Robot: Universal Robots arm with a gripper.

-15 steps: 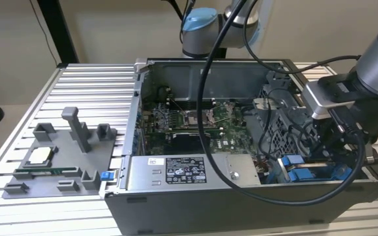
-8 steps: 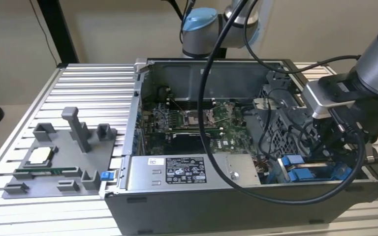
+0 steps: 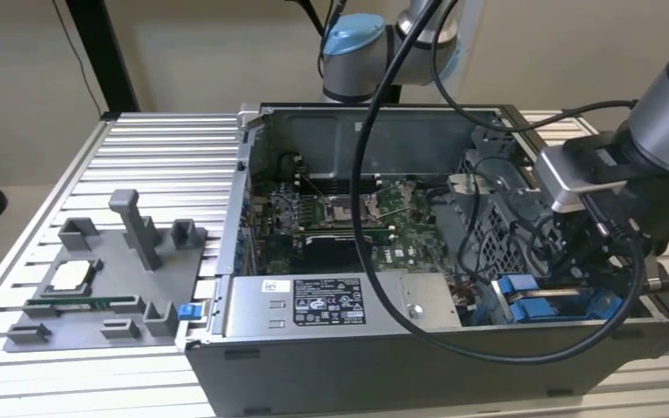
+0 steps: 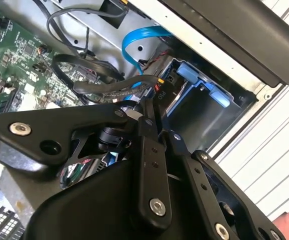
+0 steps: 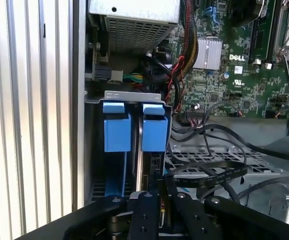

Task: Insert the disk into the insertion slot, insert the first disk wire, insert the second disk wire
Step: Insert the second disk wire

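Looking into the open computer case (image 3: 428, 348) on the slatted bench (image 3: 160, 157), where was the arm? asked the first.

At the exterior view's right, said the second. It reached down into the case's near corner, over the insertion slot (image 5: 133, 95).

And the disk?

The disk (image 5: 139, 160) stood on edge inside the slot. In the first wrist view it showed as a thin pale strip between two bright blue tabs (image 5: 117, 127).

What of the gripper?

The gripper (image 5: 162, 189) hung just beside the disk's exposed end, its jaws drawn nearly together. In the second wrist view they pinched a black plug (image 4: 159, 96) at the end of a braided black wire (image 4: 109, 89).

Was the plug seated in the disk?

I could not tell; the gripper's own links hid the joint.

Any other wire?

A flat blue cable (image 4: 134, 45) looped past the bay in the second wrist view, apart from the jaws.

And the rest?

The grey labelled power-supply box (image 3: 334, 305) lay along the case's near wall with the green motherboard (image 3: 347, 218) behind it. A grey fixture tray (image 3: 91, 287) sat on the bench at the exterior view's left, well apart from the arm.
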